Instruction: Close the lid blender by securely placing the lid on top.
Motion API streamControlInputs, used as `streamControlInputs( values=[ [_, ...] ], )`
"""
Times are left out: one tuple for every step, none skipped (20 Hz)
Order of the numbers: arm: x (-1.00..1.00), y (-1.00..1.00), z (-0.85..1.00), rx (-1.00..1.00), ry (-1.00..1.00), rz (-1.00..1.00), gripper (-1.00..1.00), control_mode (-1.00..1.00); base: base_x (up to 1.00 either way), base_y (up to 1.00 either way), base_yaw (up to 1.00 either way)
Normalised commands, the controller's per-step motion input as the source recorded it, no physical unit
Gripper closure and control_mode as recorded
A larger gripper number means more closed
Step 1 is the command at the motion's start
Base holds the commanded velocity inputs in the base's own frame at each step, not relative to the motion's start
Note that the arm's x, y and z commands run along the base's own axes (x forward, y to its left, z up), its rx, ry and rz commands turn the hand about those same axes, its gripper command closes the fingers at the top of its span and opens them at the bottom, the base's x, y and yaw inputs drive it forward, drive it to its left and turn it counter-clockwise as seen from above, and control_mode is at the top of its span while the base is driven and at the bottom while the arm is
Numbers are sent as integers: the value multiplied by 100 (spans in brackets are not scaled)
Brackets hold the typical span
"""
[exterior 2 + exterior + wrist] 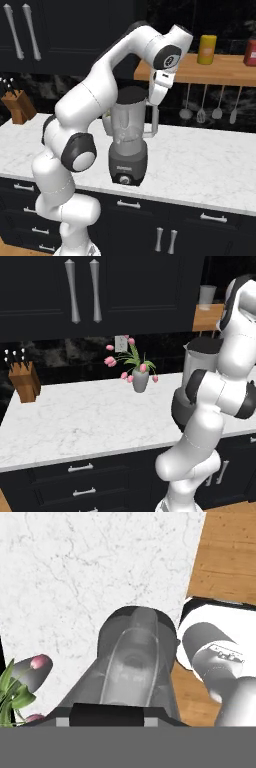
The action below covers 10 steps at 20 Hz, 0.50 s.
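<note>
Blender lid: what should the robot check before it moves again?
1. Lid sits on top of the blender jar: ok.
2. Lid is level and pressed tight: cannot tell.
3. Blender stands upright on the counter: ok.
4. Gripper, right beside the jar's top, is open and free of the lid: cannot tell.
5. Tulip vase stands apart from the blender, out of the arm's way: ok.

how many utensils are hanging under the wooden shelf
4, in a row under the wooden shelf right of the blender: utensils at and. More may hang beyond the picture's edge.
</note>
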Motion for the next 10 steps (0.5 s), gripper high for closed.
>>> streamControlInputs(
  values=[
    [0,0,-30,11,29,11,100,-100,0,0,0],
    [0,0,-30,9,29,10,100,-100,0,0,0],
    [0,0,-24,9,27,8,100,-100,0,0,0],
    [0,0,-19,9,25,7,100,-100,0,0,0],
    [0,0,-21,9,25,7,100,-100,0,0,0],
    [0,0,-44,7,31,7,100,-100,0,0,0],
    [0,-1,-44,10,29,8,100,-100,0,0,0],
    [0,-4,-59,11,29,8,100,-100,0,0,0],
    [0,-4,-61,6,26,8,100,-100,0,0,0],
    [0,0,-72,0,24,7,100,-100,0,0,0]
  ],
)
